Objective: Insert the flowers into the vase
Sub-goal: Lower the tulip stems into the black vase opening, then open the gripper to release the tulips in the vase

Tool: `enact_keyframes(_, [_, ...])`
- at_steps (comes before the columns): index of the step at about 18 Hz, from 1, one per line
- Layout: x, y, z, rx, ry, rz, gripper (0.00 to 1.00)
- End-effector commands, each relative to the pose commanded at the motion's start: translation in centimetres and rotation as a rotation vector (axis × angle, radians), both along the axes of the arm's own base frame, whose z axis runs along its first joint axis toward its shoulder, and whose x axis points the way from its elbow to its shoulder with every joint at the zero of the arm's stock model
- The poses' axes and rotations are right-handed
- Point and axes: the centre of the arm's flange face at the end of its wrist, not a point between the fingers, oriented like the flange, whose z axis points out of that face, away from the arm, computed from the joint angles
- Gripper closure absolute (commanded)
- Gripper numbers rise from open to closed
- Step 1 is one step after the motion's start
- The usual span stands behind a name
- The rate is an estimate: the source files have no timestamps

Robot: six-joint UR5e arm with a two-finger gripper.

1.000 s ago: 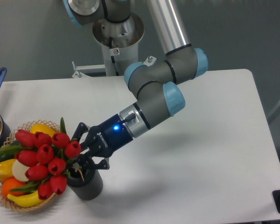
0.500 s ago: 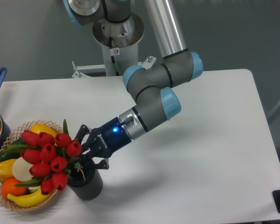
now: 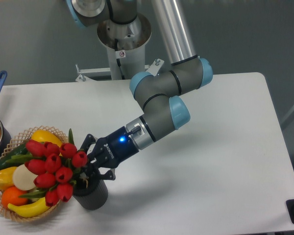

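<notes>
Just above the vase (image 3: 91, 195) rim, on its upper-right side, sits the end effector (image 3: 89, 164), fingers closed around the flowers' (image 3: 53, 170) stems. Vase standing upright on the bench (image 3: 201, 161), near the front edge, touching or nearly touching a fruit basket (image 3: 19, 216) on its left. Stem ends hidden behind the fingers and rim, probably already inside the mouth; cannot tell how deep. Bunch held roughly upright: long axis running from the vase mouth up, buds pointing up. Likely needs only lowering further into the vase before release.
</notes>
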Motion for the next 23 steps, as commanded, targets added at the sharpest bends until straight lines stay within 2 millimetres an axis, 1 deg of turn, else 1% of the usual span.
enact_keyframes(1, [0.0,0.0,-0.2,-0.001,-0.001,0.000,0.69])
enact_keyframes(3, [0.0,0.0,-0.2,0.001,0.001,0.000,0.66])
enact_keyframes(7, [0.0,0.0,-0.8,0.008,0.011,-0.005,0.66])
enact_keyframes(10, [0.2,-0.4,-1.5,0.021,0.030,-0.012,0.66])
enact_keyframes(12, [0.2,-0.5,-1.7,0.023,0.032,-0.012,0.64])
enact_keyframes(15, [0.1,-0.7,-1.8,0.021,0.030,-0.009,0.54])
enact_keyframes(17, [0.0,-1.0,-2.0,0.018,0.026,-0.005,0.43])
enact_keyframes(20, [-0.1,-1.3,-1.9,0.017,0.025,0.000,0.28])
enact_keyframes(22, [-0.2,-1.3,-1.9,0.016,0.024,0.002,0.21])
enact_keyframes(23, [-0.2,-1.4,-2.0,0.015,0.023,0.003,0.15])
